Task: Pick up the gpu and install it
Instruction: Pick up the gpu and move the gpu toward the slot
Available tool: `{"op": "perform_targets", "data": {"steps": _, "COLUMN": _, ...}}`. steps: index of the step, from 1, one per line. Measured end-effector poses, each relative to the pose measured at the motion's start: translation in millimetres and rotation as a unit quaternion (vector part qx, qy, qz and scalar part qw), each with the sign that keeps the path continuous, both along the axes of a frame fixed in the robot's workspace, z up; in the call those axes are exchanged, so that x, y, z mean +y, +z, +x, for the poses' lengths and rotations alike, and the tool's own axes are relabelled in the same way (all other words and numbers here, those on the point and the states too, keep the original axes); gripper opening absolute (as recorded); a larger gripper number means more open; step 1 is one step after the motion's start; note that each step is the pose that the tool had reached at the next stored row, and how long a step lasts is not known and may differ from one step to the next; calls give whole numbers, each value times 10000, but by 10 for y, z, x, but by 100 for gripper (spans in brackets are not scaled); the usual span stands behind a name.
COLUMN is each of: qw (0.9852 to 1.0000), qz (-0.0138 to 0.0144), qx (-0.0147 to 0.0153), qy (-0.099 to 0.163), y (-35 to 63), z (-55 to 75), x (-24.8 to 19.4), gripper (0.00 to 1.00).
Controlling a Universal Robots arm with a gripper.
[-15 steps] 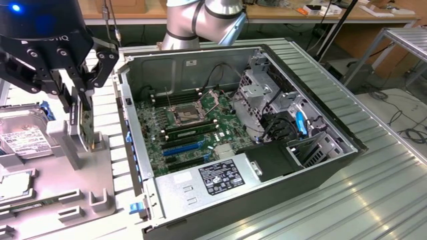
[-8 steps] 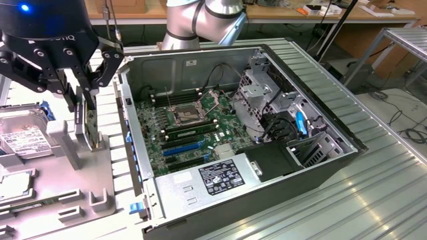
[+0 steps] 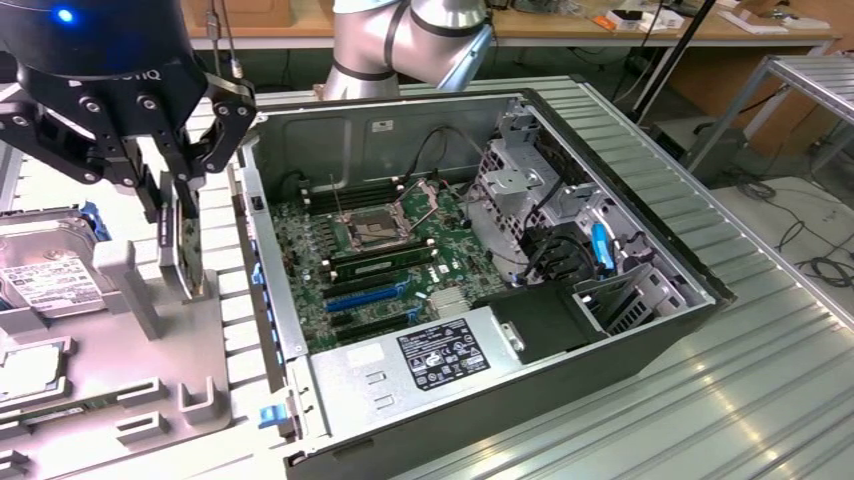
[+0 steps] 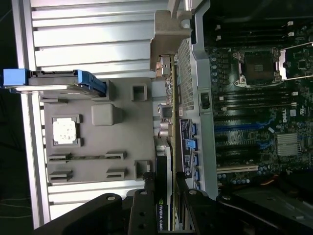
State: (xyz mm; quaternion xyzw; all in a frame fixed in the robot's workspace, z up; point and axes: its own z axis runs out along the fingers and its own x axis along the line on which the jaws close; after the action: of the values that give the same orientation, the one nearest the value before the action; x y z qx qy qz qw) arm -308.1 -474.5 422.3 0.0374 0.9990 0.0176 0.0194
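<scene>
The gpu (image 3: 175,240) hangs on edge from my gripper, clear of the grey holder tray (image 3: 147,380), at the exterior view's left, just outside the open computer case (image 3: 627,330). It is a thin dark card, seen edge-on in the wrist view as the gpu (image 4: 167,115). My gripper (image 3: 178,185) comes down from above, with a black finger pressed on each face of the card's upper end. In the wrist view the gripper (image 4: 165,196) has the card's labelled end between its fingers (image 4: 148,196). The motherboard (image 3: 387,250) lies in the case with its blue expansion slots (image 3: 363,296) uncovered.
A silver hard drive (image 3: 47,275) with blue rails stands in the tray at the exterior view's far left. A processor chip (image 4: 66,131) lies in a tray pocket. The case wall (image 3: 260,290) rises right beside the card. Inside the case are a power supply (image 3: 441,355), a drive cage (image 3: 527,190) and cables.
</scene>
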Motion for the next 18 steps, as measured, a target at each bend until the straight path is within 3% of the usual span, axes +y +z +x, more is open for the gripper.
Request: {"op": "perform_targets", "data": {"steps": 18, "qw": 10000, "qz": 0, "qx": 0, "qy": 0, "y": 0, "z": 167, "x": 2, "gripper": 27}}
